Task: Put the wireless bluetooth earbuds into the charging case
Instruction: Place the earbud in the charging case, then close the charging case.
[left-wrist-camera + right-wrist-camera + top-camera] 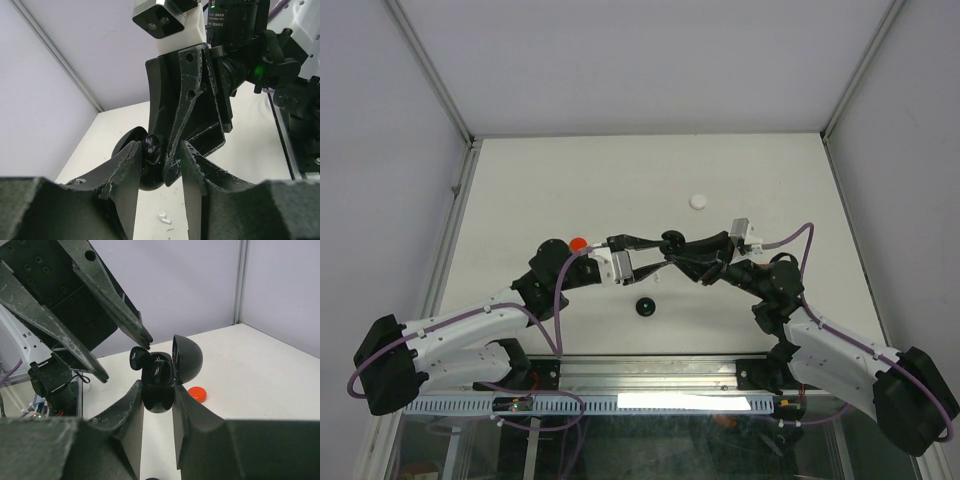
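My right pincer (157,390) clenches the open charging case (159,402) above the surface (260,370). My left pincer (126,360) stands released around a black earbud (137,358) perched in its mouth. Any nudge could tip it out.

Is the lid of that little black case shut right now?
No, the black charging case held in the right gripper has its lid swung open, showing the hollow inside.
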Motion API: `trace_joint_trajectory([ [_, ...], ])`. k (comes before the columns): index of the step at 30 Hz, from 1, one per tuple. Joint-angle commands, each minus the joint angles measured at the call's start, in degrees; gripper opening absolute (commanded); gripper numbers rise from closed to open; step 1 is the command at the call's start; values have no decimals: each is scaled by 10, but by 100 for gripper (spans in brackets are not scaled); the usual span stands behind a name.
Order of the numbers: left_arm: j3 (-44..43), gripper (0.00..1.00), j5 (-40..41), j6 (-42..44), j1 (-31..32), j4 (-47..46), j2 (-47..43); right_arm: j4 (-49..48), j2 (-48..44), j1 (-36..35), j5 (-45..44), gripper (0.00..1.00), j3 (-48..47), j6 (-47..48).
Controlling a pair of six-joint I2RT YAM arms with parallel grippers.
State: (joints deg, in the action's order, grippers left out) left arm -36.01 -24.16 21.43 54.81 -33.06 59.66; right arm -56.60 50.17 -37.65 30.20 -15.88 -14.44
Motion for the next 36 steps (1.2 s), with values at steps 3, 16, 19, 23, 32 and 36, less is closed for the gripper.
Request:
trace_joint_trajectory([
  [3,-12,45,30,-50,7,13,-41,-2,-18,1,-25,0,-22,33],
  [16,-35,74,165,-244,12,71,-48,62,-34,0,-94,0,-19,98],
  [19,-45,82,213,-274,18,74,-23,61,-31,0,-106,0,-17,108],
  [23,-69,87,255,-286,27,90,18,61,-29,1,-117,0,-15,115],
  [32,-92,89,302,-292,29,91,63,63,-34,1,-114,0,-13,116],
  [36,-89,87,328,-298,28,89,65,62,-38,0,-113,0,-12,115],
])
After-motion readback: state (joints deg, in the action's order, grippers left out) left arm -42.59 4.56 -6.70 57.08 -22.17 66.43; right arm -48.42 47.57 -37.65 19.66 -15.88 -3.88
